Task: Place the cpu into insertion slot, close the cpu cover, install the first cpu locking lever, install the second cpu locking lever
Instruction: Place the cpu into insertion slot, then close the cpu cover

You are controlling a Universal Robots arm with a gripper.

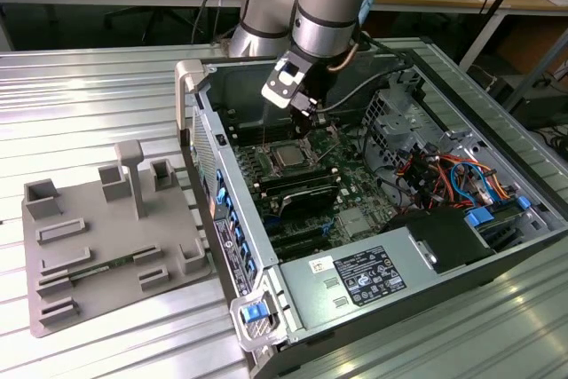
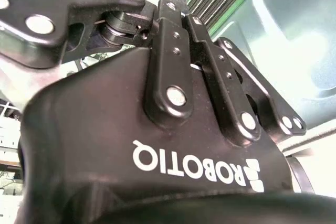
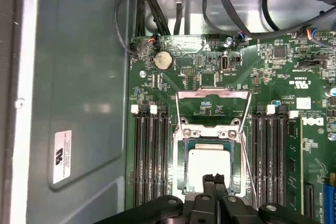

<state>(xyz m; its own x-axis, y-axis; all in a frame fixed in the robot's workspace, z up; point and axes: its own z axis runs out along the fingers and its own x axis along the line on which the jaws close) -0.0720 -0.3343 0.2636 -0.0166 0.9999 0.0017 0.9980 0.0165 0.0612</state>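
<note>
Under black jaws, flat dull-silver square cpu [image 3: 209, 162]

1 edge of the cpu [image 3: 209, 161] behind the gripper [image 3: 214, 178] in the first wrist view.

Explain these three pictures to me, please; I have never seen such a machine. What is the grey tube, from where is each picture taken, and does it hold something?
The grey tube is a robot arm; it ends in two black fingers. The exterior view comes from a camera off the arm: the arm reaches into an open computer case on a metal table. At the exterior view's left lies a grey tray. Both wrist views come from cameras on the arm. The first wrist view looks down on the green board, where the cpu lies in its socket. The second wrist view shows the fingers' black body. The fingers are shut over the cpu, holding nothing; whether they touch it I cannot tell.
</note>
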